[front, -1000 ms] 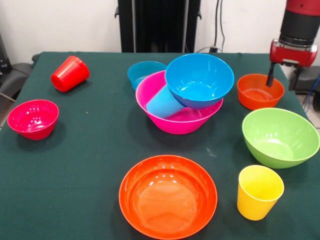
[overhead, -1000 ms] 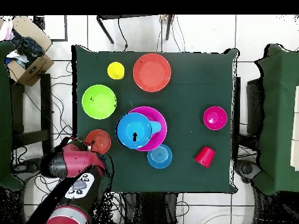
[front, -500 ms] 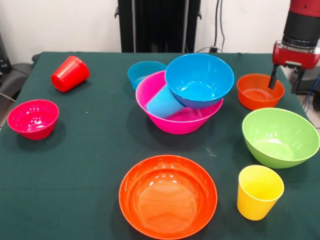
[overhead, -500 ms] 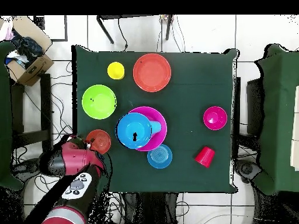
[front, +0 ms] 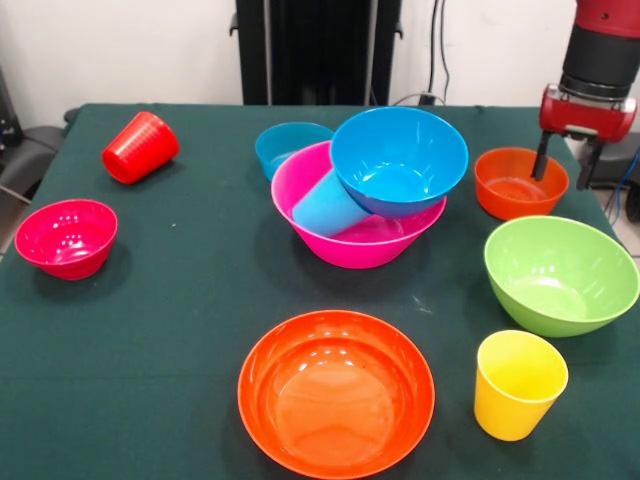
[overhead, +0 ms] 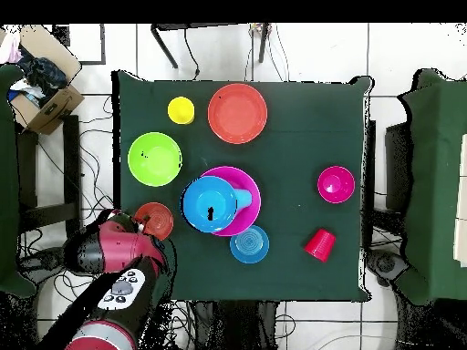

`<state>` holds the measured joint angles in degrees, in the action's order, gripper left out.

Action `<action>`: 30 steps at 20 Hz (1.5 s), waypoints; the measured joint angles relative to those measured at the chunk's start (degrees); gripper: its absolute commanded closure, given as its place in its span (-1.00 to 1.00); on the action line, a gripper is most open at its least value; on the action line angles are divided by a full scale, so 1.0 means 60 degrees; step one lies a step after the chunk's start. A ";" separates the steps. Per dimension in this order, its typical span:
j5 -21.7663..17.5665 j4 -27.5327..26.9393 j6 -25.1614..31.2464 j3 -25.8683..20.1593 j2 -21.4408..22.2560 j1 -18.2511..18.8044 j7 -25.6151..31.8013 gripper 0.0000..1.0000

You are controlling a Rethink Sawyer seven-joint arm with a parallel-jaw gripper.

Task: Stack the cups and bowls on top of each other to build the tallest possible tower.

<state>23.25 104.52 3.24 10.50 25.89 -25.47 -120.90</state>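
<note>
We see a large bowl [front: 399, 160] resting tilted in a larger bowl [front: 358, 236], a tumbler [front: 328, 206] wedged beneath it (lying sideways); another small bowl [front: 290, 146] sits just behind.

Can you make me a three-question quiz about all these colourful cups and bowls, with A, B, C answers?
1. Where is the light blue cup?
A. Inside the pink bowl
B. Beside the yellow cup
C. In the green bowl

2. How many orange bowls are there?
A. One
B. Two
C. Three

3. How is the red cup sitting?
A. Upright
B. Upside down
C. On its side

Answers: 1 A, it lies in the pink bowl under the big blue bowl. 2 B, one large, one small. 3 C, it lies tipped over.
</note>
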 measured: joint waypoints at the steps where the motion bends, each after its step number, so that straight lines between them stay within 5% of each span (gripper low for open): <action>1: 0.0010 -0.0014 0.0000 0.0007 -0.0071 -0.0010 0.0000 -1.00; 22: 0.0036 -0.0044 -0.0146 0.0017 -0.0913 -0.0090 0.0000 -1.00; 23: 0.0037 -0.0047 -0.0149 0.0019 -0.0911 -0.0098 0.0000 1.00; 30: 0.0034 0.0010 -0.0145 0.0018 -0.0657 -0.0045 0.0000 1.00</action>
<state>23.45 104.58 2.37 10.61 21.95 -25.75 -120.90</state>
